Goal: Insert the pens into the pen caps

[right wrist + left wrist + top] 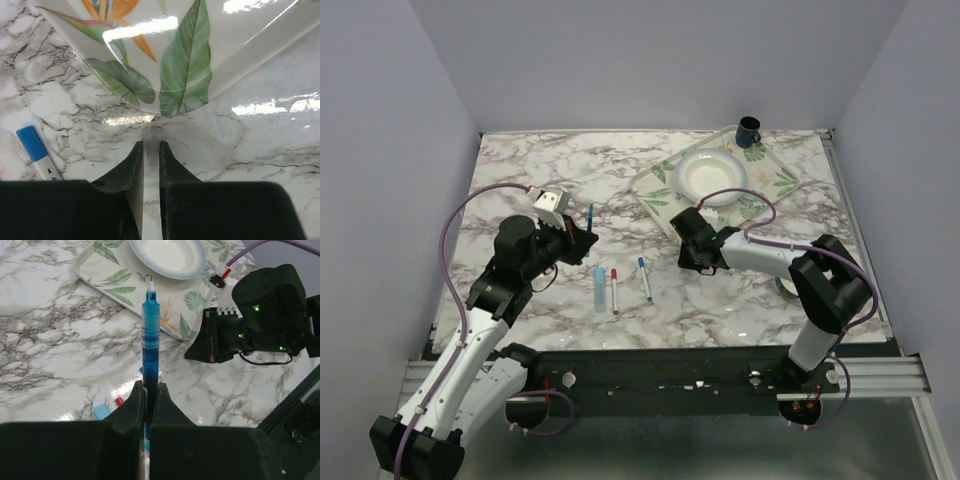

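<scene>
CAPPING JOB BARELY UNDER WAY: Just in from the near edge of the marble surface [520, 170], three pens lie side by side around its middle: a thick light-blue pen [599, 286], a red-ended pen [614, 291] and a blue-ended pen [645, 279]. None is in a pincer, and whether any wears its cap is too small to tell.

A little farther in, towards the left edge, the left pincer [150, 386] is clamped tight on a blue pen [150, 335]. The pen is held roughly upright with its white writing tip bare, so this one plainly has no cap on.

Opposite it, about midway between the left and right edges and just short of the tray's near corner, the right pincer [151, 145] is down at the surface. Its jaws are drawn close on either side of a pale see-through piece [150, 134]. Whether they grip it yet, and whether it is a cap, cannot be told.

Beyond lies the leaf-patterned tray [655, 195] carrying a white plate [692, 160], with a dark blue mug [748, 130] at the tray's far corner, close to the surface's far edge. No loose coloured cap shows clearly anywhere.

On this reading, no pen can yet be counted as capped. One is lifted and ready to be joined, three wait, and nearly all the work is left.
</scene>
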### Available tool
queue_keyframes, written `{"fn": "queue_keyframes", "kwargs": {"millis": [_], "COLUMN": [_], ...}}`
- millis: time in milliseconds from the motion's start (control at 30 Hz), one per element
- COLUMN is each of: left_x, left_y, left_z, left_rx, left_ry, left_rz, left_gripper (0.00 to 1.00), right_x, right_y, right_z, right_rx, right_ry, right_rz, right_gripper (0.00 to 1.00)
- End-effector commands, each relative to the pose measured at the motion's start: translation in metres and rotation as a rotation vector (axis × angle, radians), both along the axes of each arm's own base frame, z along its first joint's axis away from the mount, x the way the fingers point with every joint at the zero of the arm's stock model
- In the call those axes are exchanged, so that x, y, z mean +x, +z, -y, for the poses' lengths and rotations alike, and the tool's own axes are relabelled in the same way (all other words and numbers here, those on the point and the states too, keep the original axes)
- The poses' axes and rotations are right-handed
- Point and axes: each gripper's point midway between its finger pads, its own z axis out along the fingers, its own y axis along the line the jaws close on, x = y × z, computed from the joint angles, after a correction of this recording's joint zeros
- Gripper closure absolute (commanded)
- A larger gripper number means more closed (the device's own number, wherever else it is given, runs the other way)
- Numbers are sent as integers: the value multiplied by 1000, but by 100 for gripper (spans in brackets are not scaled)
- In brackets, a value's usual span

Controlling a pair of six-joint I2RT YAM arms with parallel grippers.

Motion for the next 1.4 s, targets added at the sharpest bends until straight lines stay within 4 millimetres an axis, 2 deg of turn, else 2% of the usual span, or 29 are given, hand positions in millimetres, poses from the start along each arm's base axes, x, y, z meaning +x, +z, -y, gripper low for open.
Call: {"fn": "queue_keyframes", "kwargs": {"millis": [0, 100, 167, 333, 467, 600, 667, 733, 833, 933, 1000, 1033, 1267, 1367], "left_x": [-20, -43, -55, -66, -69, -76, -77, -75, -73, -74, -76, -76, -79, -79], "left_y": [7, -2, -1, -14, -11, -8, -9, -10, -13, -10, -7, -5, 2, 2], "left_z": [23, 35, 40, 41, 41, 46, 47, 47, 45, 45, 45, 45, 43, 44], "left_rx": [-66, -102, -133, -147, -148, -166, -167, -160, -145, -148, -153, -156, -166, -166], "left_ry": [-172, -295, -346, -360, -358, -411, -418, -411, -398, -400, -407, -408, -404, -412], "left_rz": [10, -21, -30, -85, -61, -56, -63, -70, -78, -65, -50, -41, 1, -4], "left_gripper": [100, 100, 100, 100, 100, 100, 100, 100, 100, 100, 100, 100, 100, 100], "right_x": [-32, -31, -28, -18, -12, -8, -9, -13, -19, -23, -25, -30, -46, -48], "right_y": [-31, -20, -3, 42, 86, 157, 204, 240, 279, 304, 308, 318, 339, 342], "right_z": [11, 14, 13, 4, -5, -22, -34, -43, -57, -73, -86, -95, -128, -138], "right_rx": [-6, -13, 11, 69, 143, 293, 403, 503, 610, 680, 717, 748, 837, 852], "right_ry": [17, 27, 35, 56, 72, 115, 158, 183, 217, 250, 276, 304, 374, 385], "right_rz": [-125, -99, -60, 25, 92, 209, 286, 340, 384, 414, 407, 420, 439, 451], "right_gripper": [89, 91, 91, 92, 92, 92, 92, 92, 92, 92, 92, 92, 92, 92]}}
